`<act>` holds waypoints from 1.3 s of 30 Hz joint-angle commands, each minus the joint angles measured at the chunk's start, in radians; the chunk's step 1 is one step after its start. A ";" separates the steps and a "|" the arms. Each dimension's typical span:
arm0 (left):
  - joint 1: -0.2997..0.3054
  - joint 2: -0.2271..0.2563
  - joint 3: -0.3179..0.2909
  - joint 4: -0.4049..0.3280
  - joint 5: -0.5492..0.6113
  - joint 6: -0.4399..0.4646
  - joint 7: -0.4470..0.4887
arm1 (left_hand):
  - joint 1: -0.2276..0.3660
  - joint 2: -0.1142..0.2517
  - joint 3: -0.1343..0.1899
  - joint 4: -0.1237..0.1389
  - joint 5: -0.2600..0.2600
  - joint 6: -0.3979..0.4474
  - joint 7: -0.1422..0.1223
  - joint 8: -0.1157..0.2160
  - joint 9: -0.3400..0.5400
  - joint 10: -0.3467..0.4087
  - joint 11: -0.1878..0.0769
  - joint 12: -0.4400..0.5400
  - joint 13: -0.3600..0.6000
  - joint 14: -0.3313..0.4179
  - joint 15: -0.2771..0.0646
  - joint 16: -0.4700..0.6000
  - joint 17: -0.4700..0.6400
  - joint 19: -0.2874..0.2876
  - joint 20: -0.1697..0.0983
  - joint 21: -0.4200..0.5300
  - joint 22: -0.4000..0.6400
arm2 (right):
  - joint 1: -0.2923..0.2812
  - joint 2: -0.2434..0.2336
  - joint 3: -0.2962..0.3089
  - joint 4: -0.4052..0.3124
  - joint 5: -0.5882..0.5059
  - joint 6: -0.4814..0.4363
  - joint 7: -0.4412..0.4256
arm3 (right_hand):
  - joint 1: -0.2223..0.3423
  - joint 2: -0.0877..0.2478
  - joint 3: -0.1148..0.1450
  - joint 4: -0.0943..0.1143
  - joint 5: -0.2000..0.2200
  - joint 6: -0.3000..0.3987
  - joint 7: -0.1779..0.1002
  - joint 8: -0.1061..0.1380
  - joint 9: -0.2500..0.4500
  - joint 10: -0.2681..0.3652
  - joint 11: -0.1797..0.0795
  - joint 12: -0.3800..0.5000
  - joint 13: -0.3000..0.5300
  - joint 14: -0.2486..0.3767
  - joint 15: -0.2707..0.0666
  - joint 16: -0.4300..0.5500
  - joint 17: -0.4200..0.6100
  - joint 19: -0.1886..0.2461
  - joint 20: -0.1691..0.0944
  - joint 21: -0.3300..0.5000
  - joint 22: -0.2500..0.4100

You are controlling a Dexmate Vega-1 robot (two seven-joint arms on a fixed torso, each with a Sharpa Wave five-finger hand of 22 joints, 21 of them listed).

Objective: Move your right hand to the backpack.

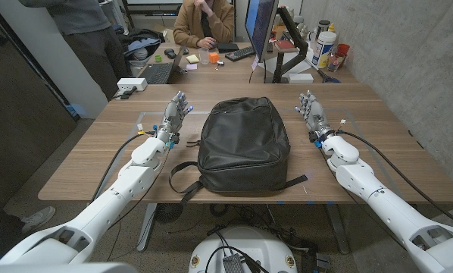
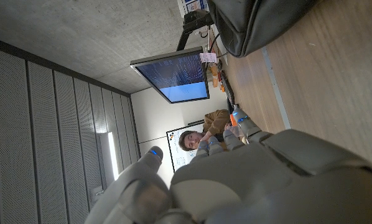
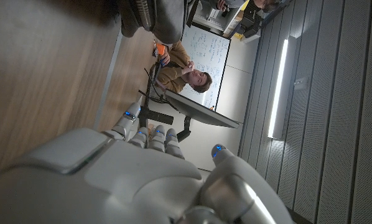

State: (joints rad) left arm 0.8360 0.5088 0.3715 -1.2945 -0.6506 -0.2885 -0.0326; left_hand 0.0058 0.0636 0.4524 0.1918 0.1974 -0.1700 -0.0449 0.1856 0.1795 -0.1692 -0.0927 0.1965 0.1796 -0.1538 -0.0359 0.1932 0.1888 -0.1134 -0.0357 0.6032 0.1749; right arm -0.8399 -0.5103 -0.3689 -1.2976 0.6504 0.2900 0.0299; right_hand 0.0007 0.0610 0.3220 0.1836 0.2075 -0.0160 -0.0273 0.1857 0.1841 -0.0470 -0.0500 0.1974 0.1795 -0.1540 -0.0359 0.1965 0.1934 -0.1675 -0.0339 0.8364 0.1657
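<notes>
While the left robot hand (image 1: 176, 111) hovers over the wooden tabletop (image 1: 378, 155) with fingers spread and nothing held, the black backpack (image 1: 243, 144) lies at the tabletop's middle, just to that hand's right. Its straps trail toward the near edge. Right of the backpack, apart from it, the right robot hand (image 1: 311, 110) hovers with fingers spread, empty.
</notes>
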 commanded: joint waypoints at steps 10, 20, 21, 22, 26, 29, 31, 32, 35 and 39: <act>-0.008 -0.003 0.002 0.015 -0.003 0.010 -0.003 | 0.000 0.106 0.003 -0.002 0.008 -0.064 -0.001 0.005 0.003 -0.024 0.001 0.007 0.003 -0.006 -0.040 0.004 0.005 -0.003 -0.059 0.002 0.003 | 0.013 0.004 -0.002 0.022 0.004 -0.003 0.013 | -0.001 0.113 0.005 0.001 0.004 0.002 -0.008 0.008 0.005 -0.003 -0.005 0.008 0.003 -0.010 -0.053 0.007 0.003 -0.075 -0.133 0.004 0.004; -0.016 -0.009 0.004 0.030 -0.004 0.005 -0.009 | 0.000 0.106 0.002 -0.002 0.008 -0.061 -0.002 0.006 0.003 -0.021 -0.001 0.007 0.003 -0.005 -0.040 0.004 0.005 -0.002 -0.052 0.000 0.003 | 0.017 0.005 -0.002 0.030 0.005 -0.004 0.014 | -0.001 0.113 0.003 0.001 0.004 0.003 -0.009 0.008 0.005 0.000 -0.006 0.009 0.003 -0.008 -0.052 0.007 0.003 -0.071 -0.131 0.000 0.004; -0.016 -0.010 0.004 0.030 -0.004 0.005 -0.009 | 0.000 0.106 0.002 -0.002 0.008 -0.060 -0.002 0.006 0.003 -0.021 0.000 0.007 0.003 -0.005 -0.040 0.004 0.005 -0.002 -0.052 -0.001 0.003 | 0.018 0.005 -0.002 0.031 0.005 -0.004 0.014 | -0.001 0.113 0.003 0.001 0.004 0.003 -0.009 0.008 0.005 -0.001 -0.005 0.009 0.003 -0.008 -0.051 0.007 0.003 -0.071 -0.130 -0.001 0.004; -0.017 -0.010 0.004 0.030 -0.004 0.006 -0.010 | 0.000 0.106 0.001 -0.002 0.008 -0.060 -0.001 0.006 0.003 -0.022 0.000 0.007 0.003 -0.005 -0.040 0.004 0.005 -0.002 -0.052 -0.001 0.003 | 0.018 0.005 -0.002 0.031 0.005 -0.003 0.014 | -0.001 0.113 0.003 0.001 0.004 0.003 -0.009 0.008 0.005 0.000 -0.005 0.009 0.003 -0.008 -0.051 0.007 0.003 -0.071 -0.130 -0.001 0.004; -0.018 -0.011 0.004 0.032 -0.003 0.005 -0.009 | 0.000 0.107 0.001 -0.002 0.009 -0.059 -0.002 0.006 0.003 -0.021 0.000 0.006 0.003 -0.006 -0.040 0.003 0.005 -0.001 -0.051 -0.002 0.003 | 0.019 0.006 -0.001 0.034 0.006 -0.002 0.015 | -0.001 0.113 0.002 0.002 0.004 0.004 -0.008 0.008 0.005 0.000 -0.005 0.009 0.003 -0.007 -0.052 0.008 0.003 -0.070 -0.130 -0.003 0.005; -0.020 -0.011 0.005 0.033 -0.003 0.006 -0.011 | 0.000 0.107 0.000 -0.002 0.009 -0.059 -0.001 0.006 0.003 -0.022 0.000 0.006 0.003 -0.006 -0.040 0.003 0.005 -0.001 -0.051 -0.003 0.003 | 0.020 0.006 0.000 0.037 0.007 0.000 0.016 | -0.001 0.113 0.001 0.002 0.004 0.004 -0.009 0.008 0.005 0.001 -0.006 0.009 0.003 -0.007 -0.053 0.008 0.003 -0.069 -0.131 -0.004 0.005; -0.021 -0.013 0.006 0.033 -0.003 0.006 -0.009 | 0.000 0.107 0.000 -0.002 0.009 -0.058 -0.002 0.006 0.003 -0.021 0.000 0.006 0.003 -0.005 -0.040 0.003 0.004 -0.001 -0.051 -0.003 0.003 | 0.019 0.006 0.000 0.037 0.007 -0.001 0.016 | -0.001 0.113 0.001 0.002 0.004 0.004 -0.008 0.008 0.005 0.001 -0.006 0.009 0.003 -0.007 -0.052 0.008 0.003 -0.069 -0.130 -0.005 0.005; -0.022 -0.013 0.006 0.034 -0.003 0.006 -0.010 | 0.000 0.107 0.000 -0.002 0.009 -0.058 -0.001 0.006 0.003 -0.021 0.000 0.006 0.003 -0.005 -0.040 0.003 0.004 -0.001 -0.052 -0.003 0.003 | 0.019 0.005 0.000 0.038 0.007 -0.001 0.017 | -0.001 0.113 0.001 0.002 0.004 0.005 -0.007 0.008 0.005 0.001 -0.005 0.009 0.003 -0.007 -0.052 0.008 0.003 -0.069 -0.129 -0.006 0.005; -0.023 -0.013 0.007 0.033 -0.001 0.007 -0.010 | 0.000 0.107 -0.001 -0.002 0.009 -0.058 -0.003 0.005 0.003 -0.021 0.000 0.006 0.003 -0.005 -0.040 0.003 0.004 -0.001 -0.051 -0.004 0.003 | 0.018 0.005 0.002 0.038 0.009 0.000 0.017 | -0.001 0.114 0.001 0.002 0.004 0.005 -0.007 0.008 0.005 0.001 -0.006 0.009 0.003 -0.006 -0.052 0.008 0.003 -0.068 -0.129 -0.007 0.005; -0.023 -0.014 0.008 0.032 -0.001 0.008 -0.008 | 0.000 0.107 -0.001 -0.002 0.009 -0.058 -0.003 0.005 0.003 -0.020 0.001 0.006 0.003 -0.005 -0.040 0.003 0.004 0.000 -0.051 -0.004 0.003 | 0.017 0.003 0.003 0.038 0.010 -0.001 0.017 | -0.001 0.114 0.000 0.002 0.004 0.005 -0.008 0.008 0.005 0.001 -0.005 0.009 0.003 -0.006 -0.053 0.008 0.003 -0.068 -0.129 -0.009 0.005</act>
State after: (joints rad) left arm 0.8172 0.4974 0.3770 -1.2640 -0.6539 -0.2805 -0.0414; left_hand 0.0058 0.0636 0.4524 0.1918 0.1973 -0.1698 -0.0447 0.1855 0.1791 -0.1689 -0.0924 0.1965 0.1794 -0.1537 -0.0359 0.1934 0.1885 -0.1132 -0.0356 0.5992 0.1746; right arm -0.8225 -0.5051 -0.3699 -1.2631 0.6571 0.2870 0.0453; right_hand 0.0006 0.0610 0.3219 0.1835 0.2075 -0.0160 -0.0269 0.1857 0.1839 -0.0467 -0.0499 0.1974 0.1792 -0.1538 -0.0358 0.2001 0.1931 -0.1673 -0.0339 0.8284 0.1654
